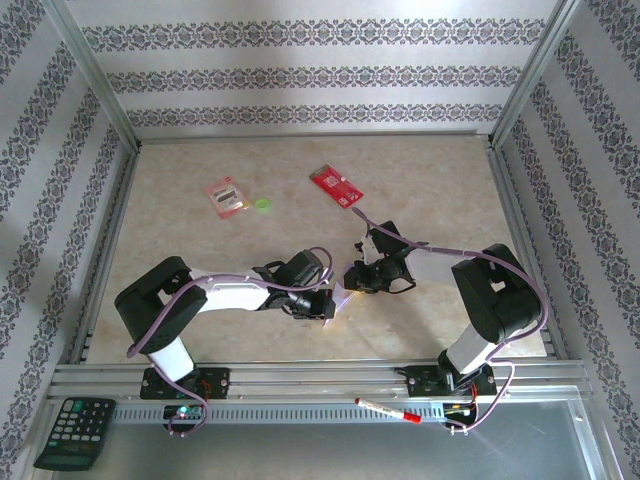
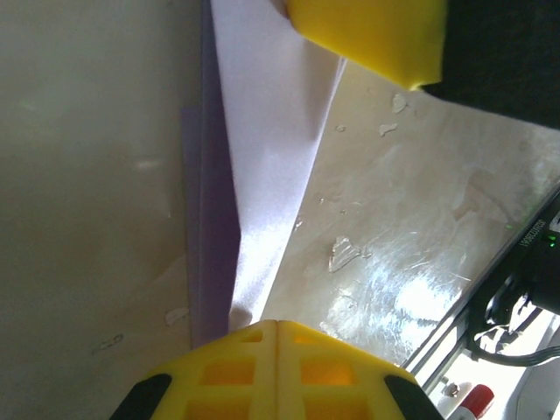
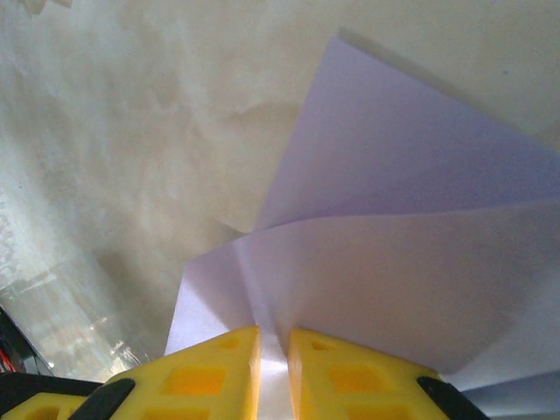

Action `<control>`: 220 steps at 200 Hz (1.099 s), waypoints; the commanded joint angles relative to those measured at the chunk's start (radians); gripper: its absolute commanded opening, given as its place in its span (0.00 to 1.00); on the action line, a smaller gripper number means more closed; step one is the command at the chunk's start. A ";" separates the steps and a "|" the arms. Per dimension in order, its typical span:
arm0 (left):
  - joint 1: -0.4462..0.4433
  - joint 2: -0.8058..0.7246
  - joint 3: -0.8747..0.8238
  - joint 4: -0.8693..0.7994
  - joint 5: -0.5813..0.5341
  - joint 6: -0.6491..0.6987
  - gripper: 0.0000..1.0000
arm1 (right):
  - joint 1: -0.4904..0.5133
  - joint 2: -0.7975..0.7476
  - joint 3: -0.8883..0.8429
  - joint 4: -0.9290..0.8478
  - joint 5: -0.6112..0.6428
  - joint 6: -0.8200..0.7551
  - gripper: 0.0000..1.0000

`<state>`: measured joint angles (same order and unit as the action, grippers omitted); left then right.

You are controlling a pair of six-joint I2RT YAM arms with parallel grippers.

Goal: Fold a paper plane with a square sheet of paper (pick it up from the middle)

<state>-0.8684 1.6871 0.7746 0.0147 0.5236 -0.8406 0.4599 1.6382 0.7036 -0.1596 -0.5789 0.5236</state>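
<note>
Left gripper [image 2: 278,325] is seen pressed together, apparently on the narrow end of the square sheet of paper [image 2: 262,149]. Right gripper [image 3: 273,337] is partly open around its raised crease. The sheet lies folded on the table [image 1: 200,250], between the grippers. Both ends should be pulled evenly so the crease is set straight.

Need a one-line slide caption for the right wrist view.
Right claw straddles the folded lilac paper where its creases meet, pale marbled table behind.
</note>
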 commanded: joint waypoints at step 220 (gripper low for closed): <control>0.023 0.056 -0.052 0.010 -0.024 0.024 0.00 | -0.015 -0.081 -0.012 -0.048 -0.017 -0.003 0.22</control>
<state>-0.8616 1.7111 0.7559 0.0460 0.5236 -0.8364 0.4484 1.5990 0.7033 -0.1879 -0.5819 0.5236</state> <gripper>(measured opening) 0.049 0.218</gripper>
